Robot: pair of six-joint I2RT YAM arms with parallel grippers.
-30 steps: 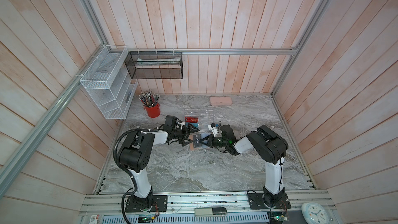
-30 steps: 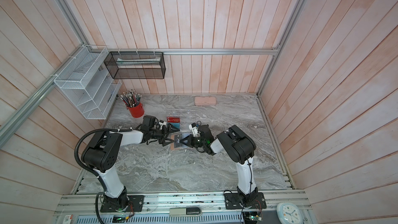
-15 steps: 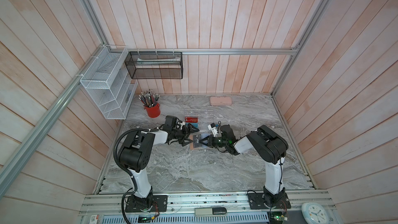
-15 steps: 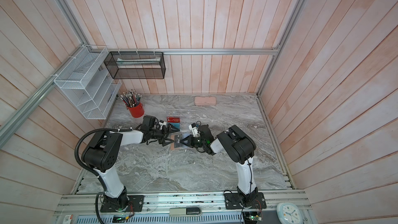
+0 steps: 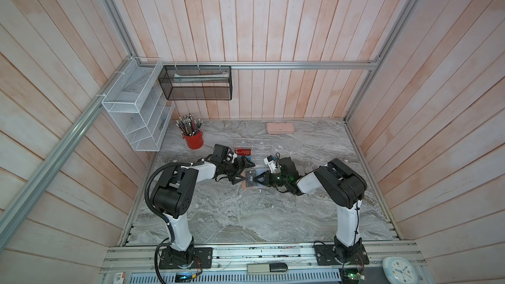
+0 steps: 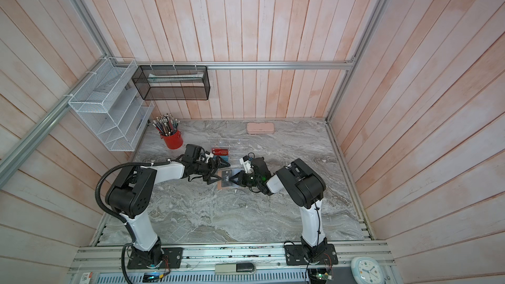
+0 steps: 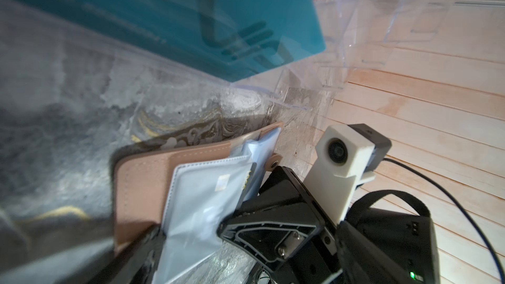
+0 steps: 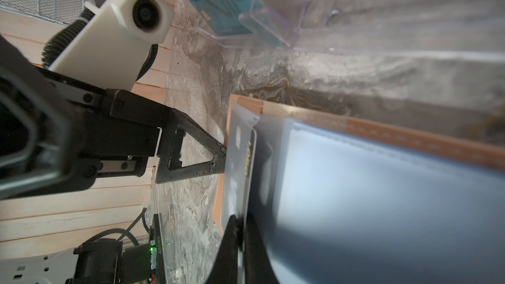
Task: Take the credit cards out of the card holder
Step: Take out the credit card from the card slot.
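Squarely between the arms, the card holder [image 7: 142,181] lies open mid-tabletop [image 5: 246,219], the clear rack [image 5: 254,146] just behind it and bare marble stretching wide toward the near edge. Its black card [image 5: 250,178] sits in a sleeve [image 8: 232,187], long axis running front to back. The right gripper [image 8: 240,222] has its jaws pinched tight on that sleeve's edge. The left gripper [image 5: 246,172] has its jaws spread wide, holding nothing, one fingertip [image 8: 216,157] touching the holder's opposite edge.

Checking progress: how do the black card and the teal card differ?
The black card lies in the open card holder; the teal card sits in the clear rack. The right gripper is shut on the black card's edge; no gripper holds the teal card. Both look alike in shape.
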